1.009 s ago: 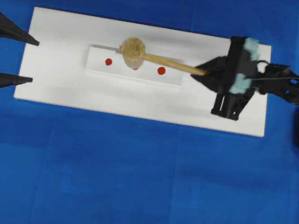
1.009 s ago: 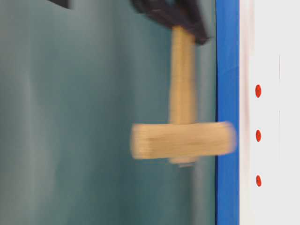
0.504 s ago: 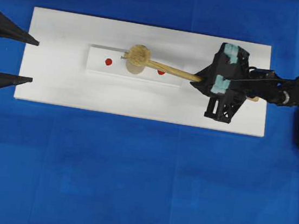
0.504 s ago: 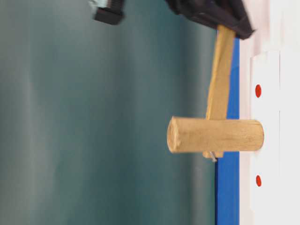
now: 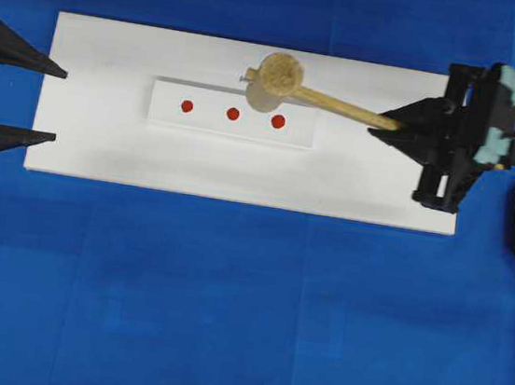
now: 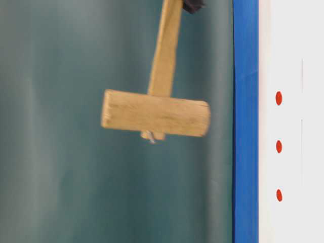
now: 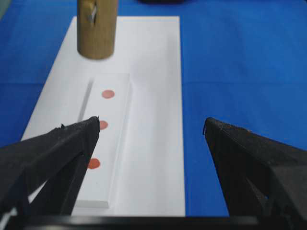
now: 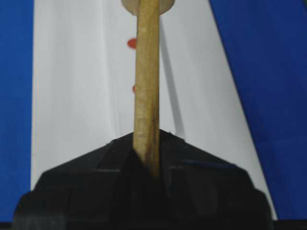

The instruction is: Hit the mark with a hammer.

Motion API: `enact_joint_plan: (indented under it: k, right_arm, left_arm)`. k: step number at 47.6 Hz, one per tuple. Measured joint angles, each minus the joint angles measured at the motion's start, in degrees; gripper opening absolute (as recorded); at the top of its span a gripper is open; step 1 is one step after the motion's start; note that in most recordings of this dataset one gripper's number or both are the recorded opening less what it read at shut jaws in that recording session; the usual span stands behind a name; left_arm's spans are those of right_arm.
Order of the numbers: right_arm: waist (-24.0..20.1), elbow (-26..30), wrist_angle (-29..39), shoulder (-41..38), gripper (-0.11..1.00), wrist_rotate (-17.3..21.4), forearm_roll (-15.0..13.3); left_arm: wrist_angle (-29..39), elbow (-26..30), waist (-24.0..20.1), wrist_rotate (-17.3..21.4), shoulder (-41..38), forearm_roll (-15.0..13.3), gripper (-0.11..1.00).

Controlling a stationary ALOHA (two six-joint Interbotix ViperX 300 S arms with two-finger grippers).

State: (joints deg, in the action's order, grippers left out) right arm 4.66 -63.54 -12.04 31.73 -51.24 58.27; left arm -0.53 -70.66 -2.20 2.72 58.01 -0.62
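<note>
In the upper right of the overhead view, the right gripper is clamped on the handle end of the hammer. The mallet's long axis runs nearly level across the frame, tilted slightly, with the head pointing left and sitting a little higher in the picture than the gripped end. The head hangs over the far edge of the small white strip, just above the rightmost of its three red marks. In the table-level view, which is turned on its side, the head is clear of the white board, well apart from it. At the left edge of the overhead view, the left gripper rests with its jaws spread wide, holding nothing.
</note>
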Motion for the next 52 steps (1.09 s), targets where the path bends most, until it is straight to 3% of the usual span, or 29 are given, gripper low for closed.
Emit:
enact_joint_plan:
  k: [19,33,52]
  right_arm:
    - [0.0,-1.1,-0.1,-2.8,0.02,0.4,0.2]
    - [0.4,-2.5,0.4,-15.3,0.02,0.6,4.9]
    - [0.3,-1.4,0.8,-7.5,0.02,-0.4,5.2]
  left_arm:
    - [0.0,0.0,0.0,0.0,0.0,0.0,0.88]
    - [0.0,0.0,0.0,0.0,-0.1,0.0,0.88]
    - [0.0,0.0,0.0,-0.1,0.0,0.0,0.88]
